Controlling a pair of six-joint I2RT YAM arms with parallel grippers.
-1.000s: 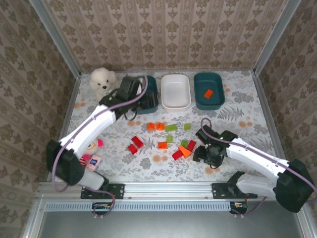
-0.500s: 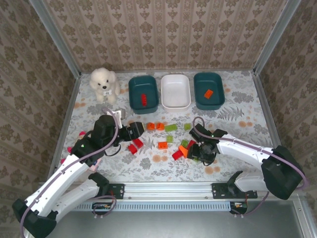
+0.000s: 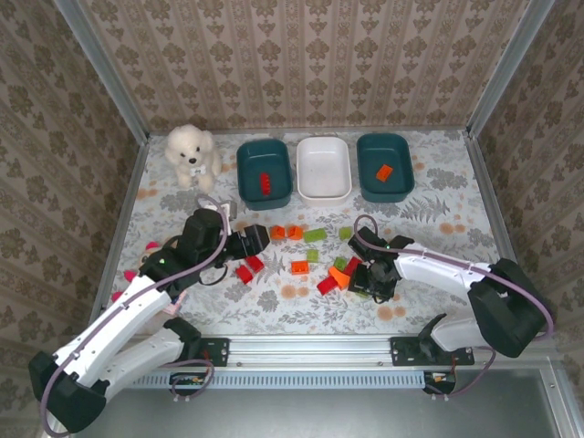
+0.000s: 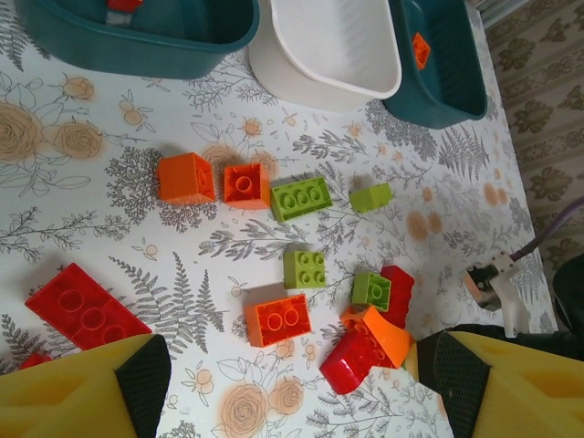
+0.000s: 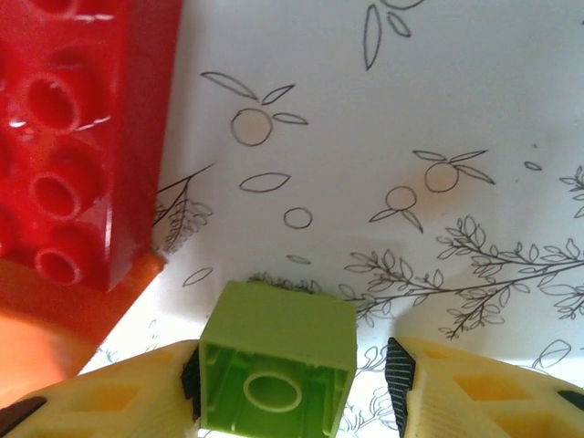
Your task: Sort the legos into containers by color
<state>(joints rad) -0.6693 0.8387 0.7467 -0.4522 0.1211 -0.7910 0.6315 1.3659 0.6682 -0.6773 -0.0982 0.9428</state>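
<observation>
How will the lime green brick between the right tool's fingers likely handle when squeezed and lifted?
The lime green brick looks like moulded hard plastic, so probably stiff. Its hollow underside shows, so likely light. Flat square sides inside the right tool suggest no rolling.

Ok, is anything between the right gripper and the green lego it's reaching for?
Nothing visible. The green lego sits between the fingers of the right gripper, a small gap on one side. The red lego lies beside it, outside the fingers.
</observation>
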